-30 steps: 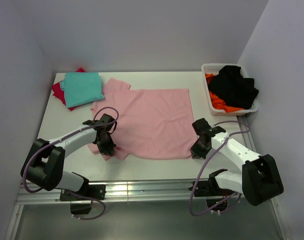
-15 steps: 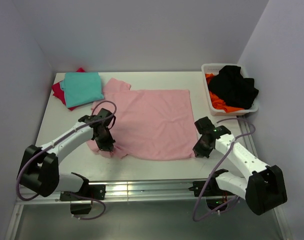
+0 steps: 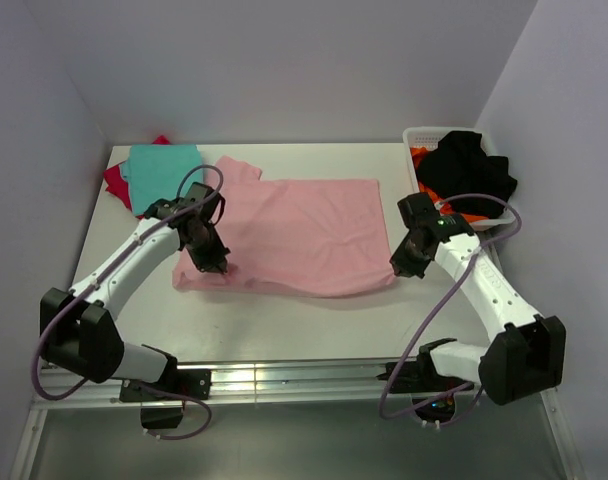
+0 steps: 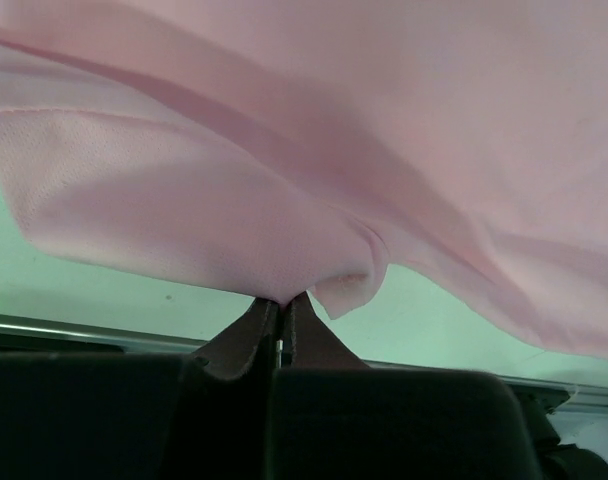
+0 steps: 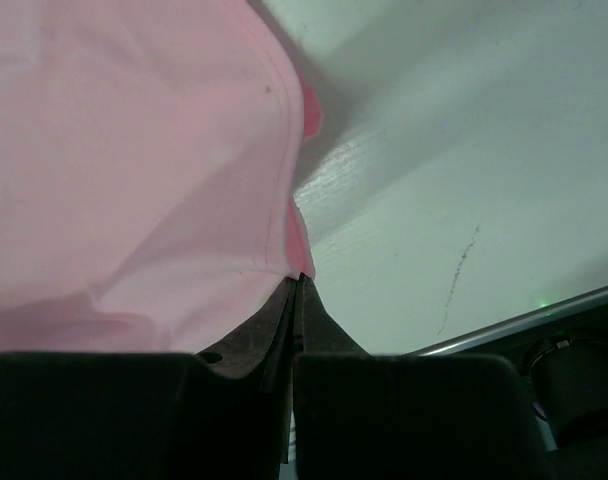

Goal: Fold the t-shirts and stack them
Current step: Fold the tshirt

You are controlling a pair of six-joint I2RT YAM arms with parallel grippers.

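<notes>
The light pink t-shirt (image 3: 299, 235) lies spread across the middle of the table, its near edge lifted and carried toward the back. My left gripper (image 3: 217, 266) is shut on its near left edge; the pinched cloth (image 4: 284, 270) shows in the left wrist view above the closed gripper (image 4: 280, 300). My right gripper (image 3: 398, 270) is shut on its near right corner (image 5: 284, 262), with the closed gripper (image 5: 300, 278) just under it. The folded teal t-shirt (image 3: 162, 170) rests on the red/magenta t-shirt (image 3: 115, 180) at the back left.
A white basket (image 3: 416, 136) at the back right holds black clothes (image 3: 469, 170) and orange clothes (image 3: 464, 213). The table's metal front rail (image 3: 284, 375) runs along the near edge. Grey walls close in the back and both sides.
Both grippers have moved away from the near edge toward the back, carrying the pink shirt's near edge with them. The shirt's visible area is now shorter front to back.
</notes>
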